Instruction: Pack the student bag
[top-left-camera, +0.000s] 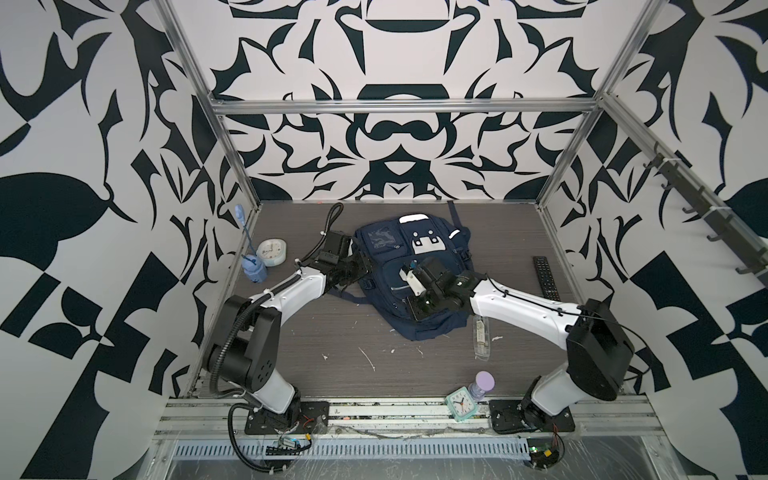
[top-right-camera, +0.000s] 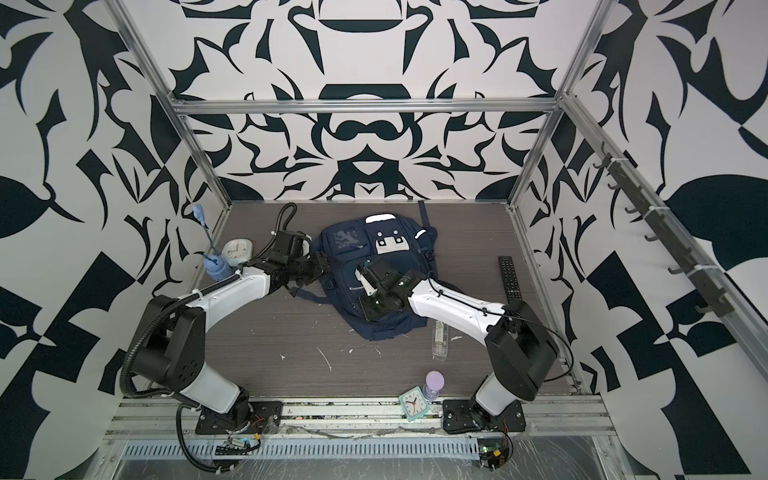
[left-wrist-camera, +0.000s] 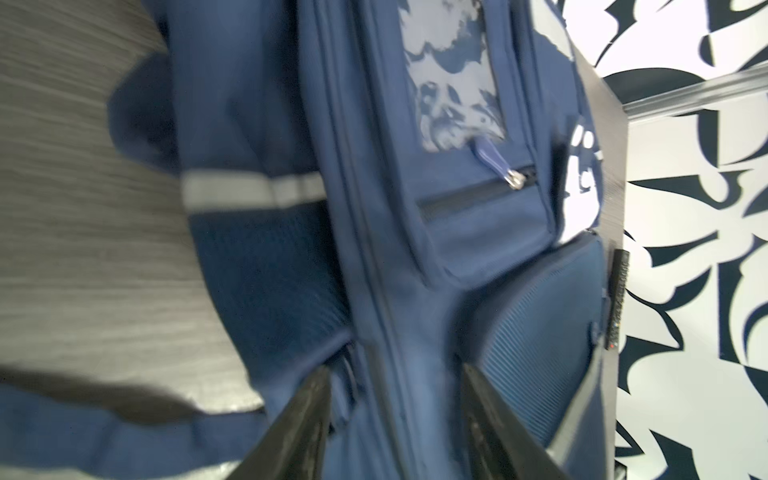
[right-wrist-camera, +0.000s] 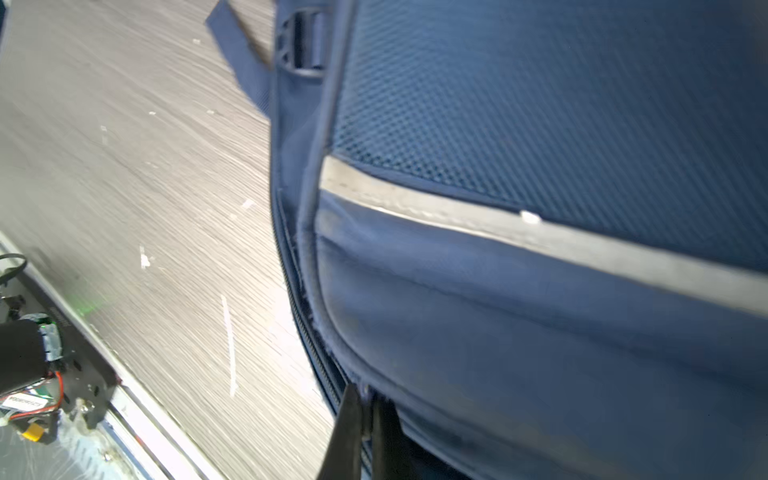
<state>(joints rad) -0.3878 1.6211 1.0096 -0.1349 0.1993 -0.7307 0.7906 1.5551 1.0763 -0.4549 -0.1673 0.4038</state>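
- Student bag (top-left-camera: 386, 299): lies flat on the grey table (top-left-camera: 316, 340) at the centre of both top views, pockets facing up.
- Left gripper (left-wrist-camera: 395, 374): at the bag's left edge in both top views. Its jaws stand apart, with the bag's zip seam between them.
- Right gripper (right-wrist-camera: 363, 395): jaws nearly together at the bag's zip edge, lower centre of the right wrist view. Whether they pinch fabric cannot be told.
- Remote control (top-left-camera: 546, 276): right of the bag, apart from it.
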